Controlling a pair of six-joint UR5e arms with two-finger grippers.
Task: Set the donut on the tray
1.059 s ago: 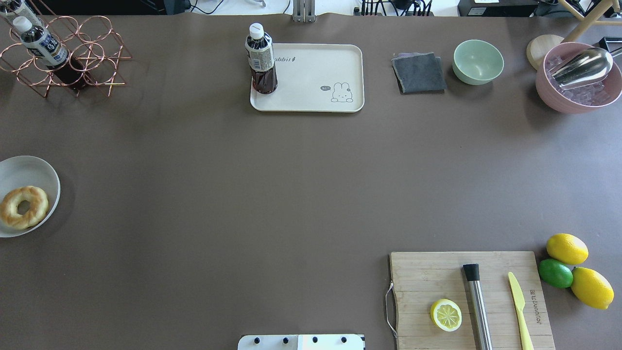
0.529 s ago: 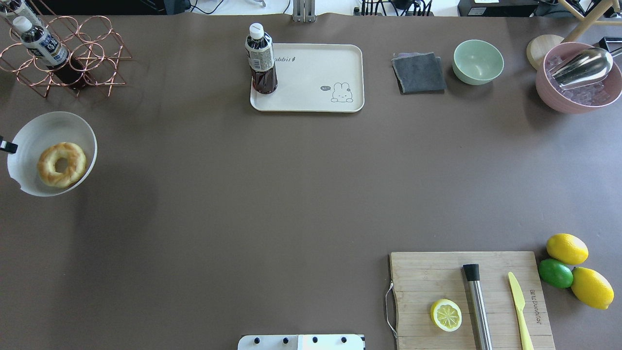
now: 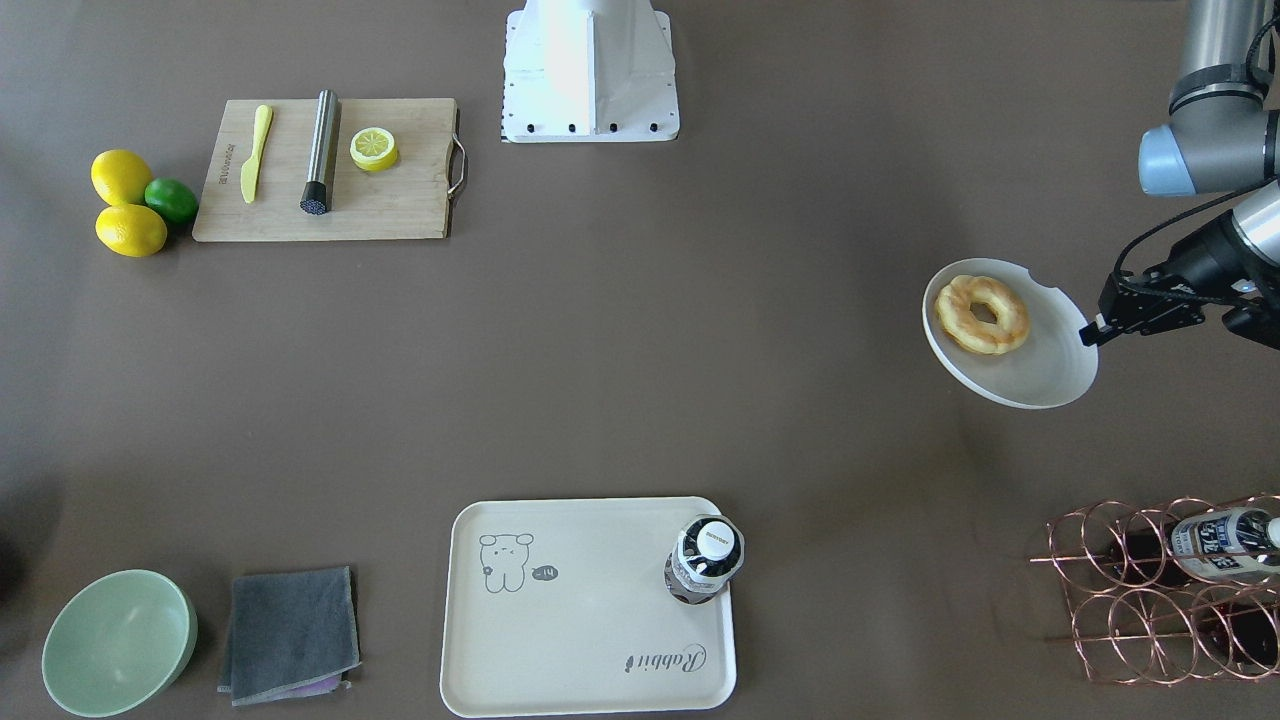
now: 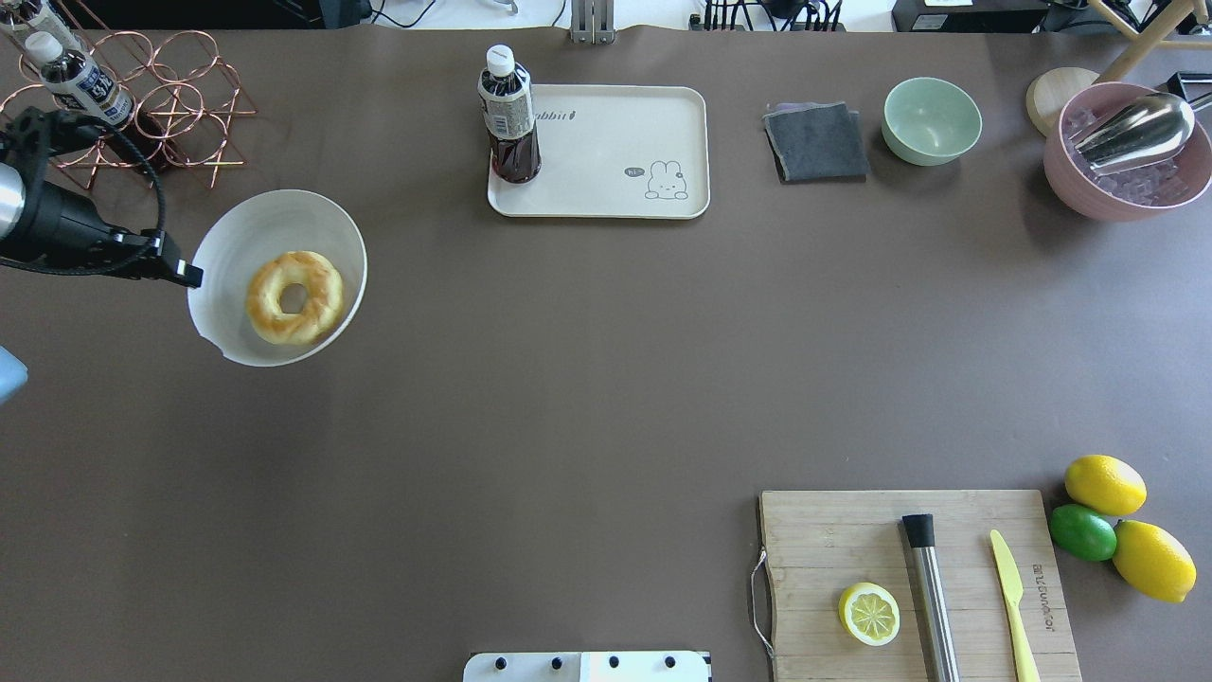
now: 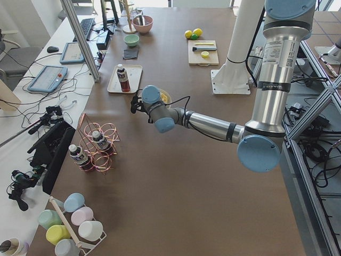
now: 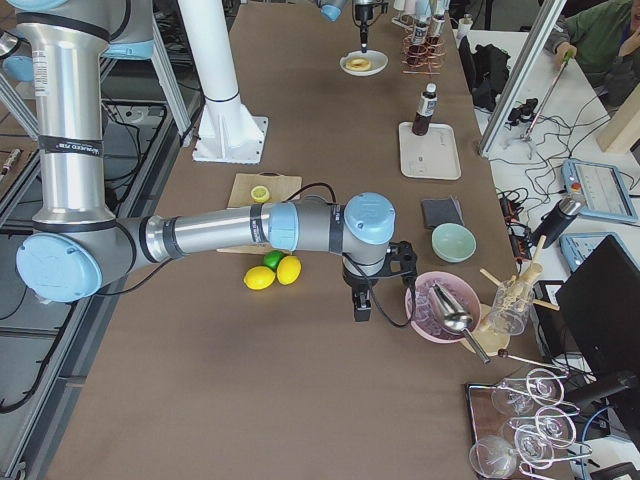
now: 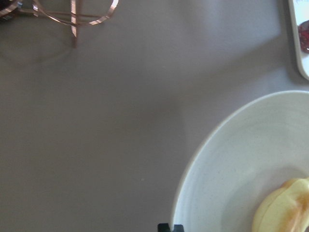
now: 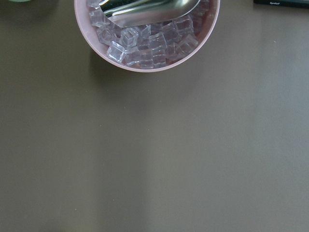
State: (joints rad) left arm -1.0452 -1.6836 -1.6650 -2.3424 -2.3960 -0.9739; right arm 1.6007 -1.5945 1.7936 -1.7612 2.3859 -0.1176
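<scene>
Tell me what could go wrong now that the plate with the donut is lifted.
1. The left gripper pinches only the rim of the round white plate, so the golden glazed ring donut might slide off if it tilts.
2. The dark drink bottle stands on the cream rectangular tray; the plate could knock it over.

My brown table [image 4: 568, 379] bears a cream tray [image 4: 615, 142], grey cloth [image 4: 816, 142], green bowl [image 4: 932, 120] and pink ice bowl [image 4: 1079, 194] at the far edge — a copper bottle rack [image 4: 189, 114] on the left, and a cutting board [image 4: 833, 540], lemons [image 4: 1104, 484] and lime [image 4: 1082, 531] near right.
</scene>
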